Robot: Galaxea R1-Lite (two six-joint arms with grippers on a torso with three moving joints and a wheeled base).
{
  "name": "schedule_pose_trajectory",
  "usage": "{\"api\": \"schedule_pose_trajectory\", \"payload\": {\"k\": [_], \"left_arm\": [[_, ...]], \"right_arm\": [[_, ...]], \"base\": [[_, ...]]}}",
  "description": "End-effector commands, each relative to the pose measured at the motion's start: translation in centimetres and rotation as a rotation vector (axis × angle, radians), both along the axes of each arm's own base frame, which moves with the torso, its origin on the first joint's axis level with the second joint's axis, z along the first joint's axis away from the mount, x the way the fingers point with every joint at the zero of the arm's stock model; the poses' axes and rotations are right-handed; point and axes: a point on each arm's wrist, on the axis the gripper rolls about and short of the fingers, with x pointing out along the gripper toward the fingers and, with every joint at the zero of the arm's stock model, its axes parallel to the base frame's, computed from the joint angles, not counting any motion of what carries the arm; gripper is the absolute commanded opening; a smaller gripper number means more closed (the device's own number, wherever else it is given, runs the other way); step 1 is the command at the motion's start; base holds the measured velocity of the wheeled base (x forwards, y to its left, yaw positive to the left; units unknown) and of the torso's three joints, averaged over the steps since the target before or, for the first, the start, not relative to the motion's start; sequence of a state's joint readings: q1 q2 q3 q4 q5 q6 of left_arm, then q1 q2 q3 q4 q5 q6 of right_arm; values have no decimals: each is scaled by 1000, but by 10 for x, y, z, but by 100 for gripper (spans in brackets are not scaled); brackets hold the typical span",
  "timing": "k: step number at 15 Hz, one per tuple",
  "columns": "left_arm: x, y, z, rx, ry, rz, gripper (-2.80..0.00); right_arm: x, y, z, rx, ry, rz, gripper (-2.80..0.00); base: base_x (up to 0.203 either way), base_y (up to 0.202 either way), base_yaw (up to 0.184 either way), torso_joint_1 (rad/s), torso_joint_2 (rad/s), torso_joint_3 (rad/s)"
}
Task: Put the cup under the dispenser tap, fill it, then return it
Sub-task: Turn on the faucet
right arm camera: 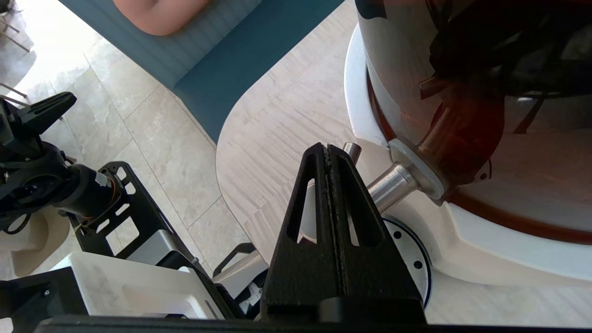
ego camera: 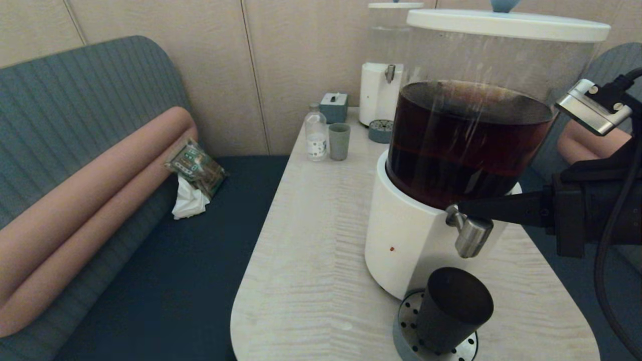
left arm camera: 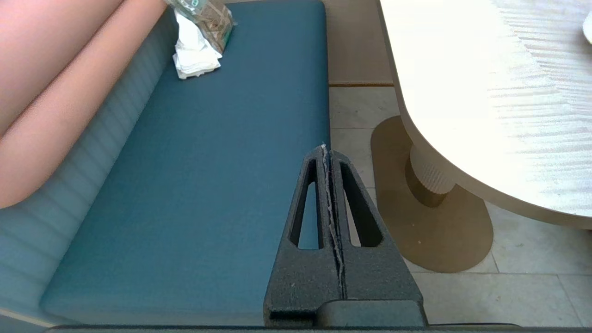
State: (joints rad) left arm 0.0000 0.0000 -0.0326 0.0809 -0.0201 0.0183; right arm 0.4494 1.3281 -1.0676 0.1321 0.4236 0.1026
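Note:
The black cup (ego camera: 454, 311) stands on the perforated drip tray (ego camera: 407, 326) directly below the steel tap (ego camera: 471, 234) of the big dispenser (ego camera: 466, 145), whose tank holds dark brown liquid. My right gripper (ego camera: 460, 207) reaches in from the right, shut and empty, with its tip against the top of the tap near its knob. In the right wrist view the shut right gripper (right arm camera: 327, 147) lies beside the tap (right arm camera: 393, 185) and above the drip tray (right arm camera: 411, 259); the cup is hidden behind it. No stream shows under the tap. My left gripper (left arm camera: 326, 149) hangs shut over the sofa seat, off the table.
At the table's (ego camera: 311, 250) far end stand a grey-green cup (ego camera: 339, 141), a small bottle (ego camera: 316, 136), a tissue box (ego camera: 334, 107) and the smaller clear-liquid dispenser (ego camera: 383, 75). A packet and tissue (ego camera: 193, 180) lie on the blue sofa to the left.

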Motion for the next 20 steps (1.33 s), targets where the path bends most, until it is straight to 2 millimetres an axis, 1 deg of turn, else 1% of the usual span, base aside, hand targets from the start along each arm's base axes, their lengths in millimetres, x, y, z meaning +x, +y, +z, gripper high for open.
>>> {"api": "schedule_pose_trajectory", "payload": {"k": [1,4,7,13,18,20], "left_arm": [[0,0,0,0,1,0,-280],[0,0,0,0,1,0,-280],[0,0,0,0,1,0,-280],[0,0,0,0,-1,0,-280],[0,0,0,0,1,0,-280],[0,0,0,0,1,0,-280]], "right_arm": [[-2,-2,1,6,-14,-1,-280],[-7,-3,4,12,-30,1,-280],[-6,-4,7,17,-41,-8,-280],[2,-3,11,19,-47,-19,-280],[11,-2,5,5,-24,-36,-280],[13,-2,6,0,-17,-48,-280]], "base": [[0,0,0,0,0,0],[0,0,0,0,0,0],[0,0,0,0,0,0],[0,0,0,0,0,0],[0,0,0,0,0,0],[0,0,0,0,0,0]]}}
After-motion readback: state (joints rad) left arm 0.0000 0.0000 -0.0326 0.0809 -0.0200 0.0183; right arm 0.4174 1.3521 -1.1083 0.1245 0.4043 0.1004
